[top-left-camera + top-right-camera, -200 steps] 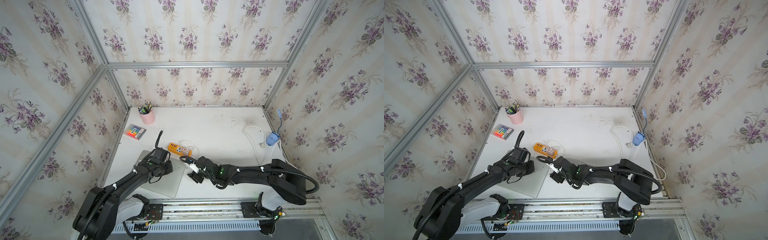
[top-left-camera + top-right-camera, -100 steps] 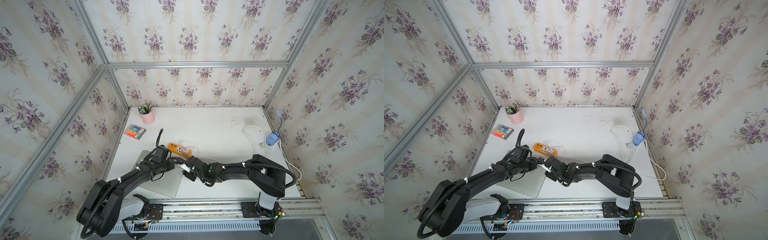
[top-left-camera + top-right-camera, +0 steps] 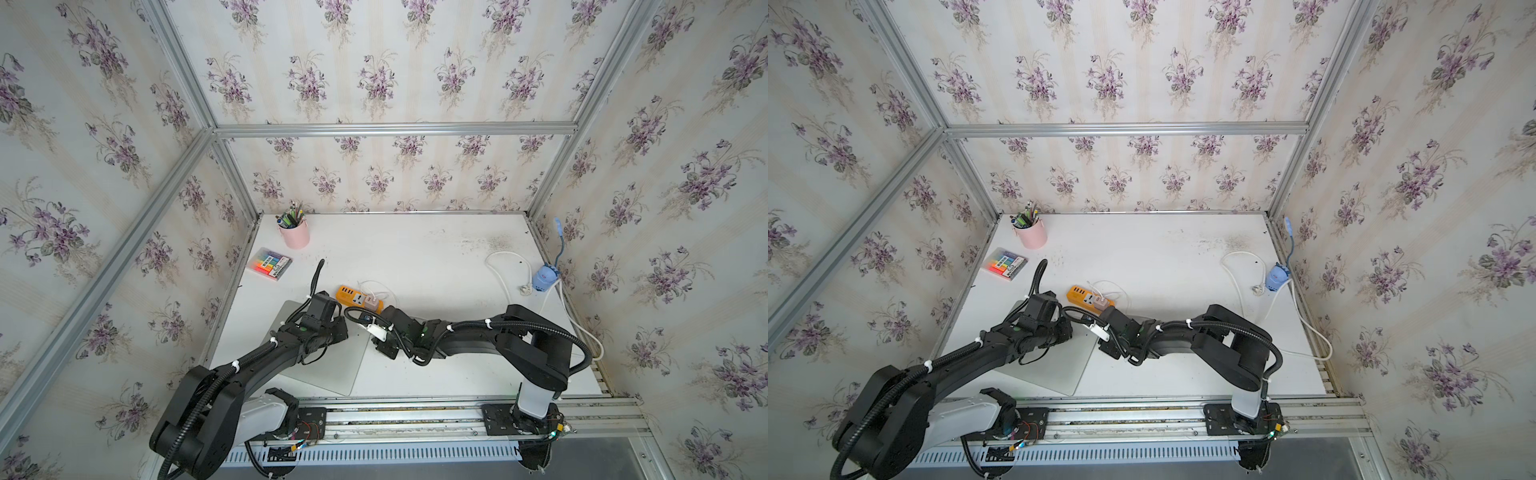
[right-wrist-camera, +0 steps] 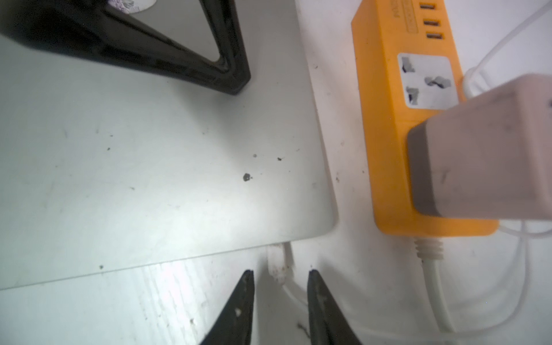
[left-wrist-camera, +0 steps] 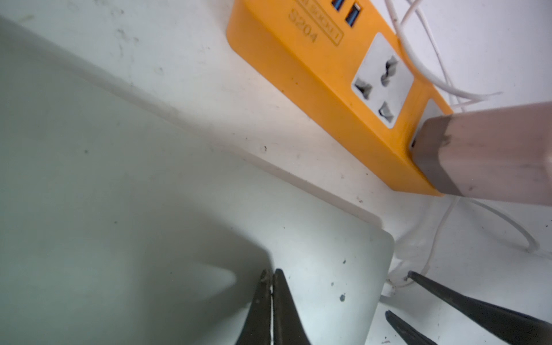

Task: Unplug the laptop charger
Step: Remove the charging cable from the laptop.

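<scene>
Right wrist view: the right gripper has its fingers parted, one on each side of the thin white cable just behind the connector seated in the laptop edge. Neither finger visibly presses the cable. The charger, a pinkish cube, is plugged into the end socket of the orange strip. In a top view the charger sits just left of centre in the lower half of the frame. The left gripper is closed on nothing, its tips on the laptop lid near the corner.
</scene>
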Action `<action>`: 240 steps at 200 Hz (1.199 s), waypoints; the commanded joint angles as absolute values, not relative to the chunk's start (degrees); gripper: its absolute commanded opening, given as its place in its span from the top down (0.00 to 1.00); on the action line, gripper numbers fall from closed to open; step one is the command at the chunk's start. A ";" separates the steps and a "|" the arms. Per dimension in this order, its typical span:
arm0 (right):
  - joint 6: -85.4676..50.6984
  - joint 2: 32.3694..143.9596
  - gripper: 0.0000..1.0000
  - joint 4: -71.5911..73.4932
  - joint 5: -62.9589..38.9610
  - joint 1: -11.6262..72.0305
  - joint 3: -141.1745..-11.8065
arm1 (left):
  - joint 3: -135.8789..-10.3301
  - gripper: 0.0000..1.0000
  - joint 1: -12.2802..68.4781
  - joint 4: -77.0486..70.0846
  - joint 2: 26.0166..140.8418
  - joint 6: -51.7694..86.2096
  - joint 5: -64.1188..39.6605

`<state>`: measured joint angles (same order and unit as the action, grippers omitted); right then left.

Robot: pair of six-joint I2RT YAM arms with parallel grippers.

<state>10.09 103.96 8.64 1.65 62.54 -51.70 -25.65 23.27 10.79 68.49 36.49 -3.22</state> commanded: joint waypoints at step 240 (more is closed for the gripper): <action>15.46 105.89 1.00 -0.14 -1.09 60.15 -53.01 | -25.13 0.91 23.19 18.72 68.49 38.47 1.18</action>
